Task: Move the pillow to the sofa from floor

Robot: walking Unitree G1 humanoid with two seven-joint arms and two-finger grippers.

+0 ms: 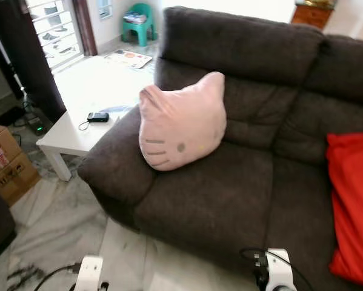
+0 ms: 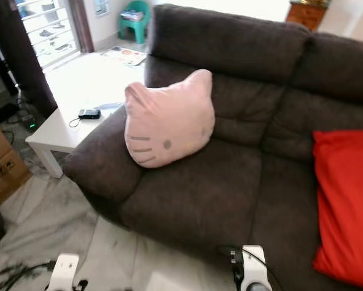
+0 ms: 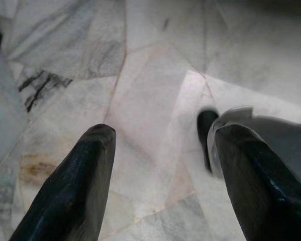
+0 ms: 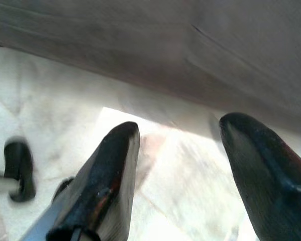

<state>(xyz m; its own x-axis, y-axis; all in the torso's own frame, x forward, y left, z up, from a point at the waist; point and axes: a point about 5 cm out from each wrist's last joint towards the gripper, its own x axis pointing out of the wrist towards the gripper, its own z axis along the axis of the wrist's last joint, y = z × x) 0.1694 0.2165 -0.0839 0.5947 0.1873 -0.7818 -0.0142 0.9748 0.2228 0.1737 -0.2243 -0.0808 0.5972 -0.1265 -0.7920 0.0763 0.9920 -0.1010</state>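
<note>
**Already on the sofa: the pink pillow rests well beyond both claws**

Far left, a cardboard box (image 1: 8, 167) sits on the marble floor (image 1: 54, 224), and beside it a white desk (image 1: 72, 136) carries a small dark device (image 1: 97, 117) with a cord. Farther back, a green plastic stool (image 1: 139, 21) stands by the wall.

Next comes the dark brown sofa (image 1: 229, 188). The pink cat-face pillow (image 1: 181, 121) is propped upright at its left end, leaning against the left armrest and the backrest, its lower edge on the seat cushion. A red cushion (image 1: 351, 206) lies on the seat at the far right.

Both arms hang low at the near edge, in front of the sofa. The left claw (image 3: 163, 150) points down at the marble tiles, its two black fingers (image 3: 85, 170) spread apart with nothing between them. The right claw (image 4: 183, 145) likewise has its fingers (image 4: 115, 170) apart and empty, over the floor just beside the sofa's front. The pillow is well apart from both claws, up and farther away on the seat.
</note>
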